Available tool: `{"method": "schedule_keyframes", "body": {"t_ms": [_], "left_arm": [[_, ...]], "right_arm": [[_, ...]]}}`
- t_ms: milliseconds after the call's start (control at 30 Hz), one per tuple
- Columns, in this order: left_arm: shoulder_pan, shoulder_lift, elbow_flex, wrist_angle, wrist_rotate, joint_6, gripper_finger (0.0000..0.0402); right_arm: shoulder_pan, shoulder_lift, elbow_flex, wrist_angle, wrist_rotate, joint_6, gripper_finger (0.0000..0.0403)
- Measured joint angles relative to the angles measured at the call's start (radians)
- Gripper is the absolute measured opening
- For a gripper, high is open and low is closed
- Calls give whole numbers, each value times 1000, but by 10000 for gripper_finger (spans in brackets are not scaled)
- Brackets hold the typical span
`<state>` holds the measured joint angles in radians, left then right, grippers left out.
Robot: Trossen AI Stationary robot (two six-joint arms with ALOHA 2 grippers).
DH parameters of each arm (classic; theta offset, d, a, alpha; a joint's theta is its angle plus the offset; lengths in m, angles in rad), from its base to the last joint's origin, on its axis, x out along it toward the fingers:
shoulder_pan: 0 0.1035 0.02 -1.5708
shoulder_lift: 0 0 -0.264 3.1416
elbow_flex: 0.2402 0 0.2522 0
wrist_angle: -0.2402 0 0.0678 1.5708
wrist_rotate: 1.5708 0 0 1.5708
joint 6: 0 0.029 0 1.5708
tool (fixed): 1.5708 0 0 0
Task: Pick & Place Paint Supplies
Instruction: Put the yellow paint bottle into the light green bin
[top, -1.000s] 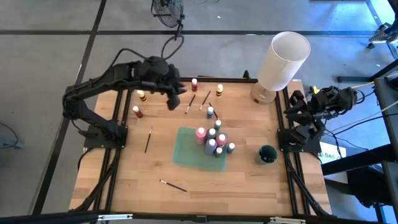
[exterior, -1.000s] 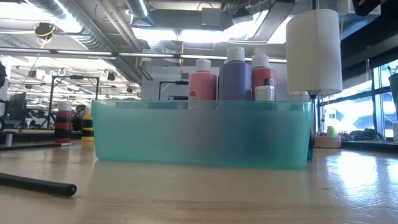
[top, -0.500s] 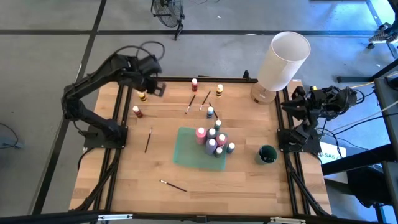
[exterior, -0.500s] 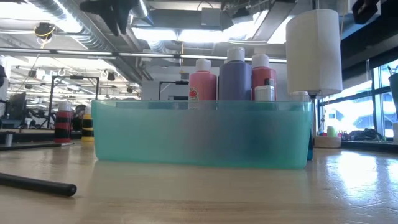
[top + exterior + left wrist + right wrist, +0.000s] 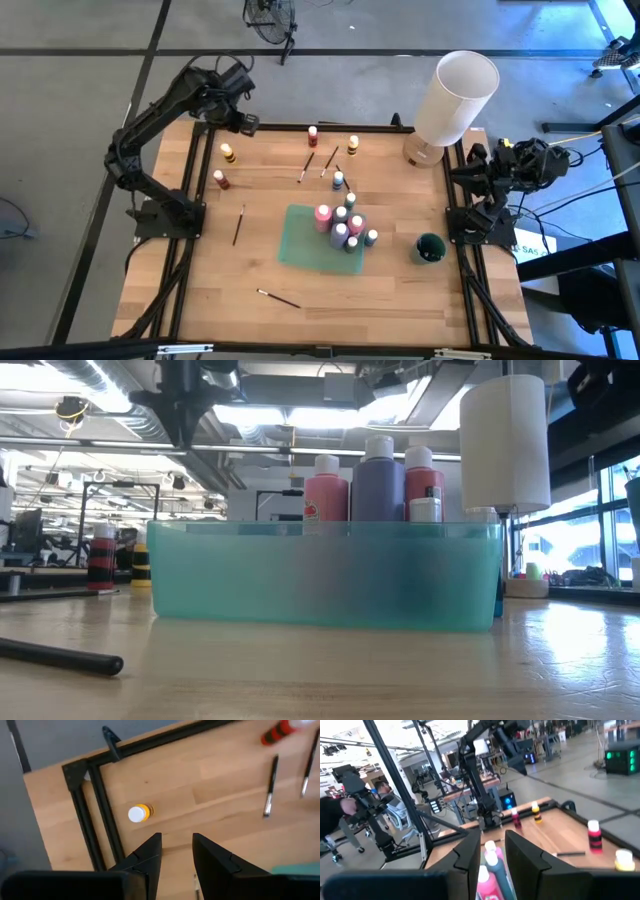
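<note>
**Left claw poised above the yellow bottle**

In the high view's upper left, the left claw (image 5: 243, 122) hangs empty, jaws narrowly parted. The small yellow white-capped paint bottle (image 5: 227, 152) stands upright on the wooden tabletop (image 5: 200, 290) just below it. The right claw (image 5: 478, 172), also narrow and empty, waits far right, much farther off.

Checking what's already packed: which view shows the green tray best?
The high view: the whole green tray shows from above, bottles clustered at its right end. The low view shows only its side wall; the left wrist view catches one edge; the right wrist view shows only bottles.
</note>
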<state>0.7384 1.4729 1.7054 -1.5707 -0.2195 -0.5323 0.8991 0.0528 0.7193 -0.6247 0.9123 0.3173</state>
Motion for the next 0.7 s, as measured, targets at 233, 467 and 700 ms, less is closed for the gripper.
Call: {"method": "schedule_keyframes", "body": {"t_ms": [233,467,700], "left_arm": [[-20,40,0,0,-92,87,118],[-38,40,0,0,-235,-90,113],[-47,38,0,0,-270,-38,103]], "right_arm": [[0,0,0,-76,18,57,91],[0,0,0,-97,23,36,91],[0,0,0,-119,23,35,91]]}}
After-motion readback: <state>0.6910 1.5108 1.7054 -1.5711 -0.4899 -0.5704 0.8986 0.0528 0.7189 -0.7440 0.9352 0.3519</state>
